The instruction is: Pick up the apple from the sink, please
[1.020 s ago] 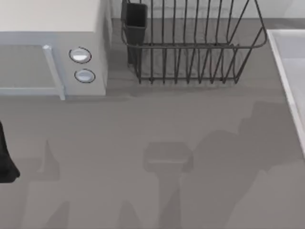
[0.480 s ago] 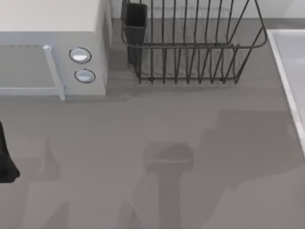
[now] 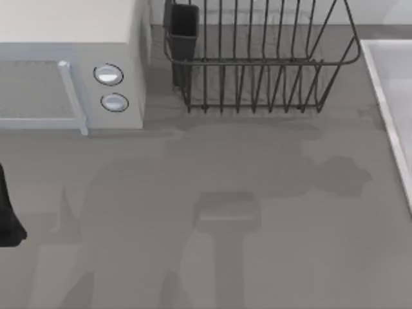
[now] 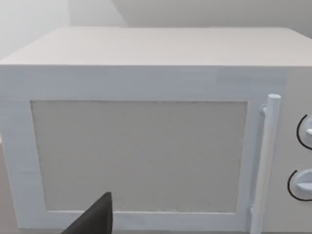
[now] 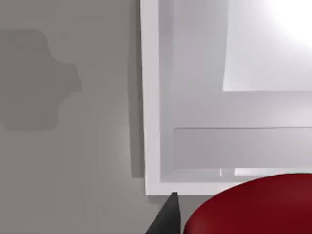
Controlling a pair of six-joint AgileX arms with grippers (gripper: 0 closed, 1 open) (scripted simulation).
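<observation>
The apple (image 5: 253, 207) sits huge under the right wrist camera, above the sink's (image 5: 151, 97) corner rim, seemingly gripped by the right tool, though I cannot tell its finger state. Lift straight, clear of the rim. Left arm is parked facing the microwave (image 4: 141, 146).

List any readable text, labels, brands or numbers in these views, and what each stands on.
None can be read. The microwave has a plain door and two unmarked round knobs. The dish rack, the sink rim and the apple carry no marks.
</observation>
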